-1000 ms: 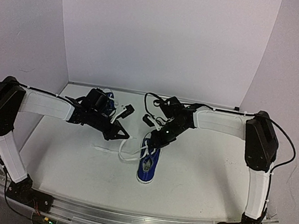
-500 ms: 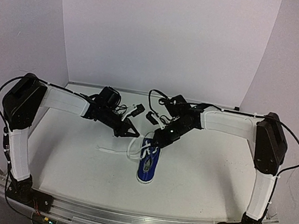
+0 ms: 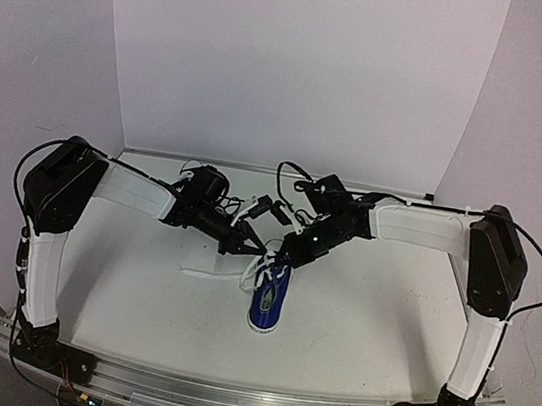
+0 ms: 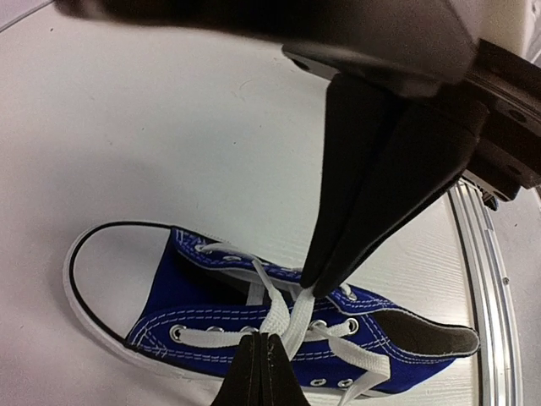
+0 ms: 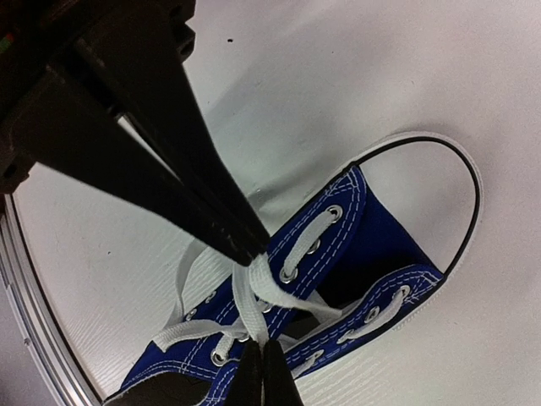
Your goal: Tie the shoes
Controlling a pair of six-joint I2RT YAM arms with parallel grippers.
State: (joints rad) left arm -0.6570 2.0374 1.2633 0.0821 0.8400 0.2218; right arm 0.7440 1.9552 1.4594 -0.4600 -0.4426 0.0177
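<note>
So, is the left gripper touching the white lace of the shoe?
Touching. The left wrist view shows the left gripper with fingertips shut on the white lace, which runs out from between them to the blue shoe.

Can't see far end of shoe in top view, covered by left hand and right hand. Too small there to tell grip on lace. In right wrist view, crops shoe's heel at bottom edge.
</note>
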